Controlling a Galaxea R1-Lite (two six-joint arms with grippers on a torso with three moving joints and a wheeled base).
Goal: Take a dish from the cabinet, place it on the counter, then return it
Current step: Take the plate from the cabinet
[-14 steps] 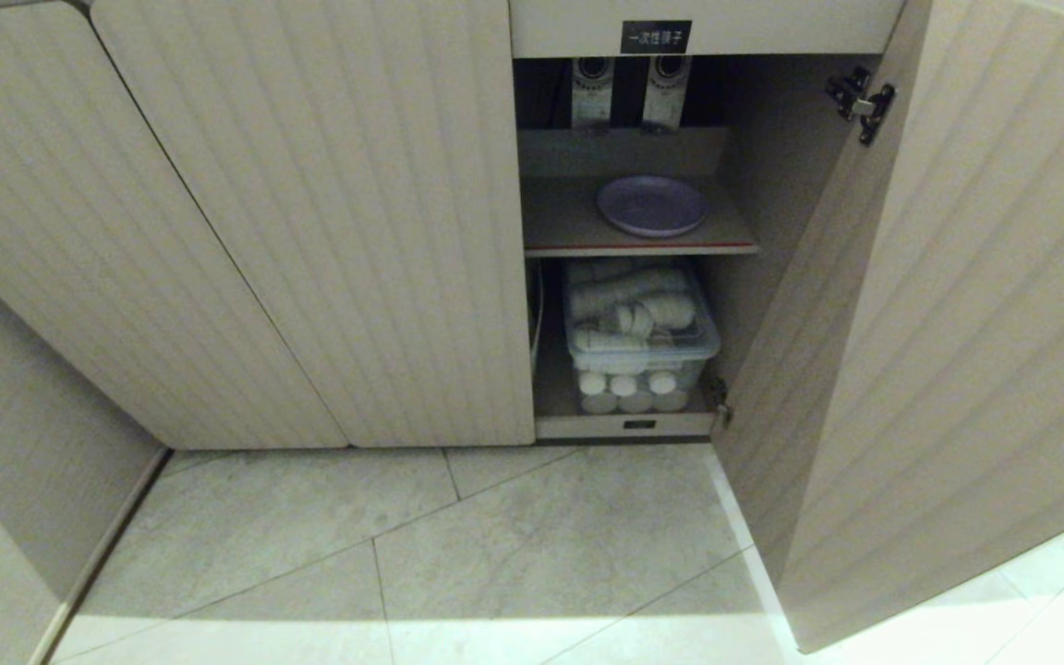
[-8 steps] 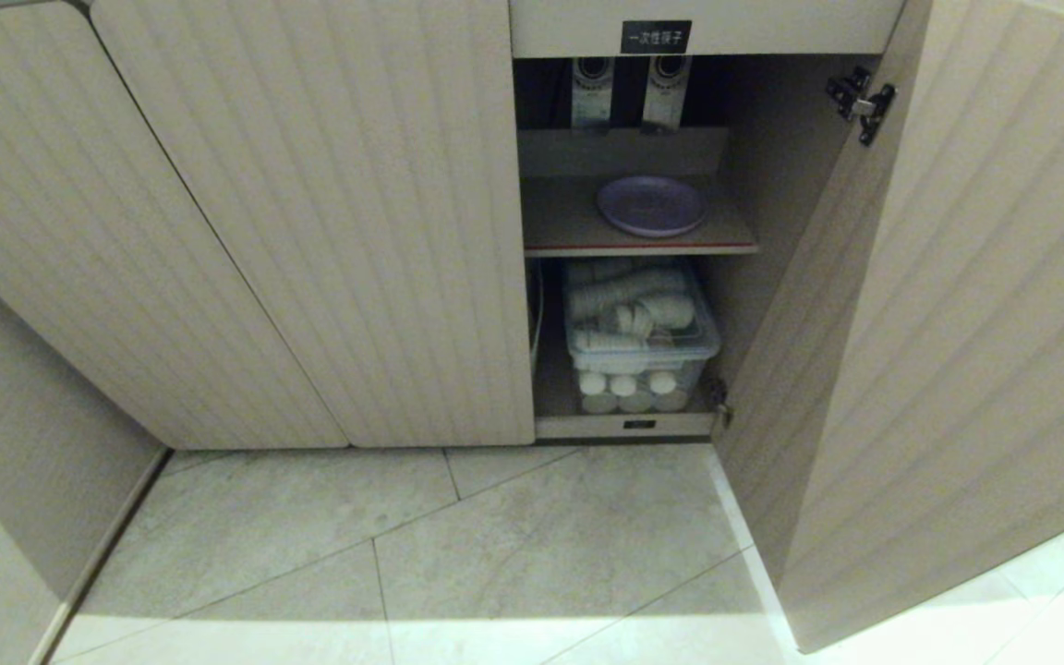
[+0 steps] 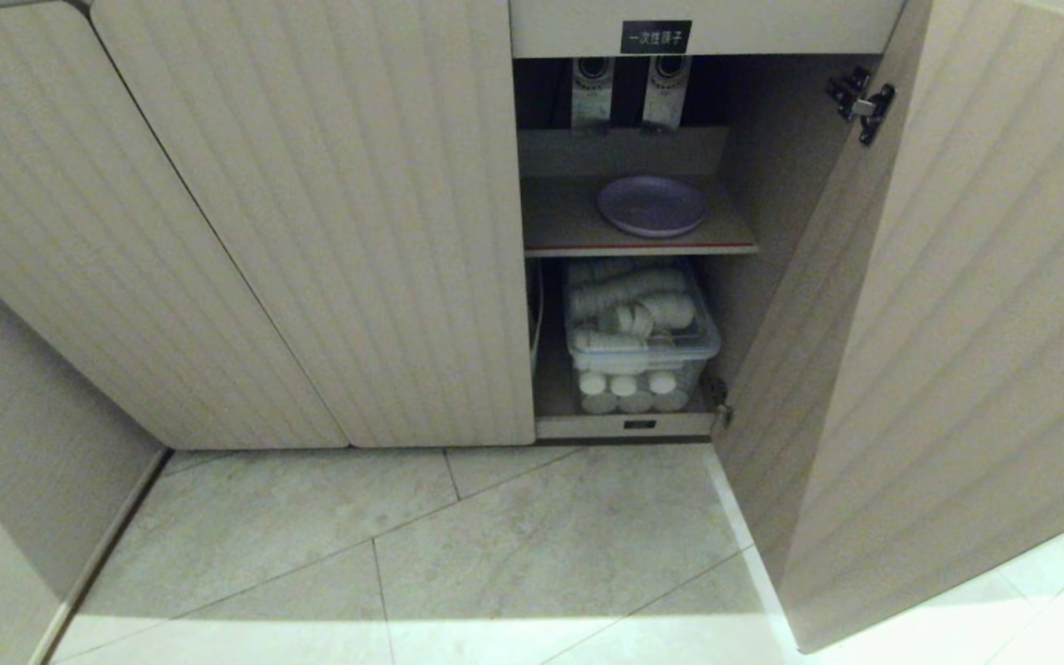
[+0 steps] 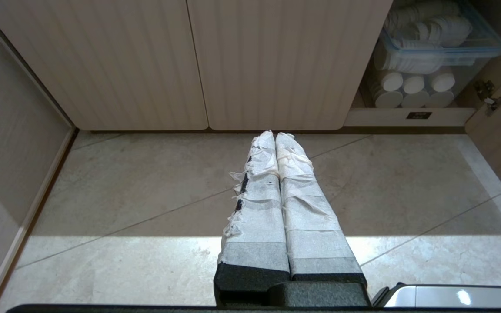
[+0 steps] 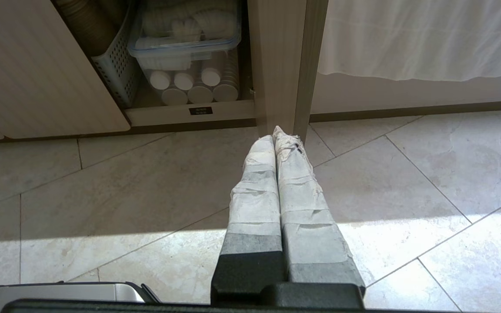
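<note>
Left claw (image 4: 275,135): taped fingers pressed together, nothing between them; it hangs low over the floor, pointing at the foot of the closed doors, well short of the shelf. Out of the head view. Judged parked, not at work.
Right claw (image 5: 280,134): taped fingers pressed together, empty; it hangs over the floor tiles, tips aimed near the lower edge of the open door. Judged parked likewise.
Dish (image 3: 652,205): lavender plate, lying flat on the upper shelf, toward the right and far part of the board, near the right inner wall; whether it touches that wall cannot be told. Nothing rests on it. Flat and alone, so a claw would likely have to take it by the rim.
Cabinet (image 3: 310,231): two ribbed doors at left closed; the bay at right stands open, which is why the dish shows at all.
Open door (image 3: 957,323): swung out toward the near right, hinge visible at its top inner corner; it leaves the approach free from the front and the left.
Shelf (image 3: 569,226): red-edged board, bare to the left of the dish.
Clear bin (image 3: 641,337): lidded, on the cabinet bottom below the shelf, packed with white round pieces; more white rounds show through its front.
Label (image 3: 656,37): small black plate with white characters, above the open bay.
Desk: not in view.
Stage, judged: the dish sits in the cabinet and neither claw is near it.
</note>
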